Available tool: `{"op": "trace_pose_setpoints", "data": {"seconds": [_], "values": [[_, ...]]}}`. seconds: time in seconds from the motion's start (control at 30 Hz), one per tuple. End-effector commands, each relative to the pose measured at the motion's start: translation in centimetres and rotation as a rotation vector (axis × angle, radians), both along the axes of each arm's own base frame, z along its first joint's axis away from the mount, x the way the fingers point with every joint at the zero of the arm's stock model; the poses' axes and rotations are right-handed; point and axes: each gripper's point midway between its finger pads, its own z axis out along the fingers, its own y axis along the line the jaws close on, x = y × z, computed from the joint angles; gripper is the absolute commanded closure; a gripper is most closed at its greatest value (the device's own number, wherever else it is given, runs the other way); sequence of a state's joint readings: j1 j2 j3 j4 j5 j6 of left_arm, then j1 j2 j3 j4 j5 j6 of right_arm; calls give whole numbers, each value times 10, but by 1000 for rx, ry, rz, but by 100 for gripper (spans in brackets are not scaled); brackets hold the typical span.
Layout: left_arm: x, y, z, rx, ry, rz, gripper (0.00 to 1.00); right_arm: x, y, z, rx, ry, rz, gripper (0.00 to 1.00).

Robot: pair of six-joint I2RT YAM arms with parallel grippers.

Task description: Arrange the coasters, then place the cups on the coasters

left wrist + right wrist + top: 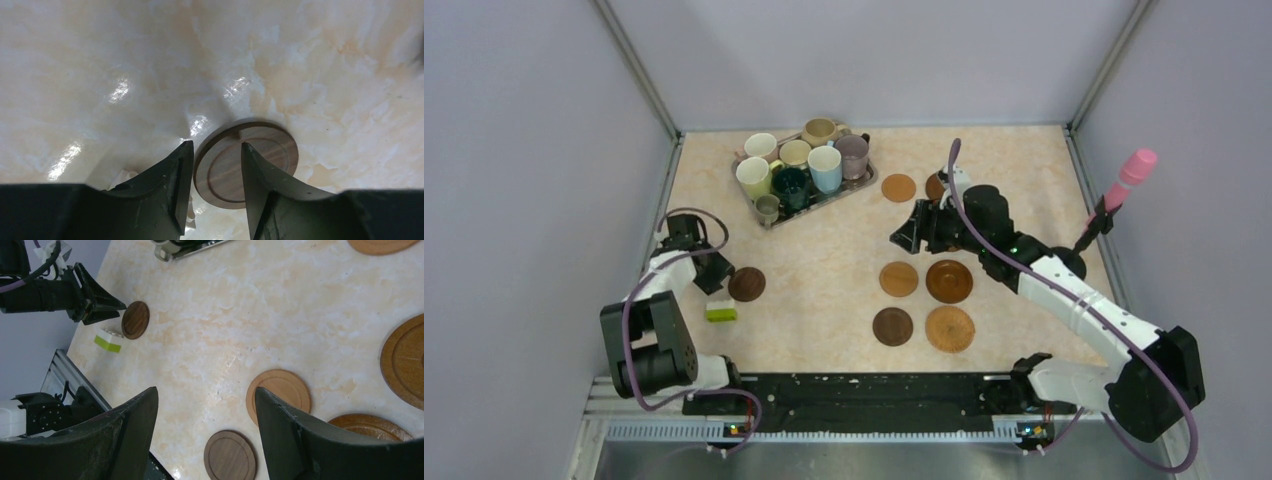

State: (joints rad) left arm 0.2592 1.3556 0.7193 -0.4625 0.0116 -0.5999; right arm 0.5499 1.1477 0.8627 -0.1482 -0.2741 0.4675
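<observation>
A dark brown coaster (747,284) lies flat at the left of the table. My left gripper (724,275) is at its left edge. In the left wrist view the fingers straddle that coaster's (260,155) rim, one outside it and one over its face; the left gripper (217,144) still has a gap and is open. Several more coasters lie right of centre: tan (899,279), orange-brown (949,281), dark (892,326), orange (950,328). Another sits farther back (898,187). My right gripper (902,238) hangs open and empty (206,390) above the table. The cups (825,168) stand on a tray.
The silver tray (839,196) sits at the back left of centre. A green and white block (721,313) lies just in front of the left gripper. A pink-tipped stick (1124,185) on a black base stands at the right edge. Walls close in on both sides.
</observation>
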Motion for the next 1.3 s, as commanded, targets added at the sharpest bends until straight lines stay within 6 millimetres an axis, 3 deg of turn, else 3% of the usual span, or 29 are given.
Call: {"op": "trace_pose_setpoints", "data": {"seconds": [0.0,0.2,0.5,0.67,0.83,0.93,1.1,1.27], "values": [[11,-4,-4,-38,-10,-20,57,-1,3,9,24,-41,7,29],[15,-20,-12,-123,-21,-63,62,3,4,-2,7,-21,-1,29],[23,-68,-6,-228,-54,-179,65,6,2,-17,-10,12,-27,29],[26,-113,-7,-252,-56,-298,66,4,2,-31,6,59,-52,31],[16,-178,-13,-355,-44,-419,66,-3,8,-52,47,146,-61,38],[11,-200,-15,-363,-44,-477,67,-3,15,-53,60,148,-55,41],[10,-212,1,-380,-91,-518,67,-9,27,-60,52,170,-43,50],[16,-200,53,-286,-213,-554,66,-13,49,-64,65,199,-10,68]]}}
